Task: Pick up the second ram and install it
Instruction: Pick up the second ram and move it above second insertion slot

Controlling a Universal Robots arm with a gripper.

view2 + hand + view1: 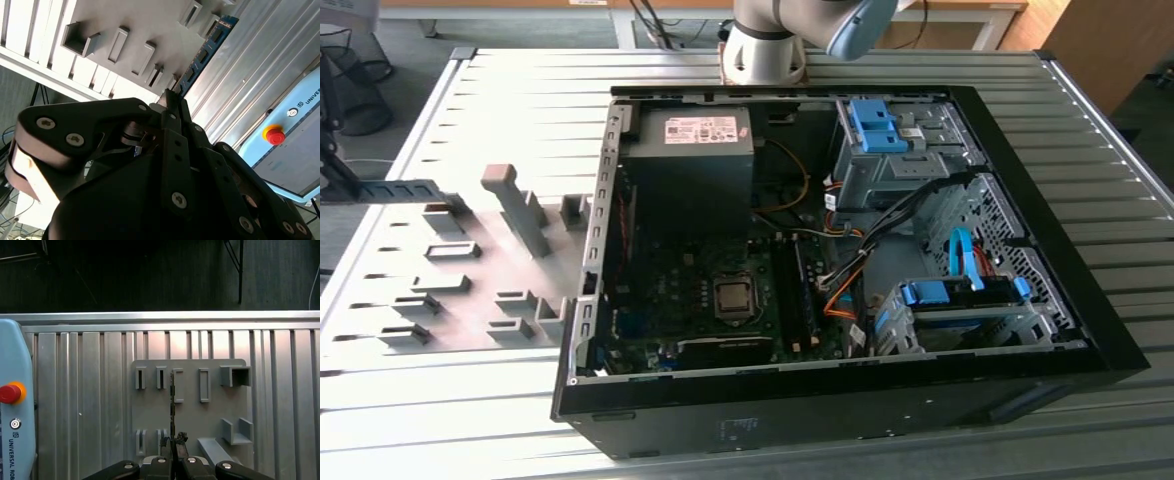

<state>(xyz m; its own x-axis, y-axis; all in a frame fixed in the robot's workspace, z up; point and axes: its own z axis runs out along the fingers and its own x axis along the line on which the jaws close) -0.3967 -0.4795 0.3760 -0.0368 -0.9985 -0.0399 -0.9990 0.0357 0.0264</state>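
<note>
Your gripper (173, 441) is clamped on one end of the second ram (172, 400). The stick runs straight out from the fingertips: edge-on in first wrist view, blue-green w/ black chips in second wrist view. Behind it are the grey fixture plate (192, 415) and the slatted table (90, 405).

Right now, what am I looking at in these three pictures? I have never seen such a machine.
A robot arm stands at a metal table. One picture is taken from off the arm: it shows an open computer case and a grey plate of holder blocks. The other two come from cameras near the arm's wrist, looking past its claw. The claw is shut on a ram, a thin memory stick, over the plate. A box with a red button lies nearby.
</note>
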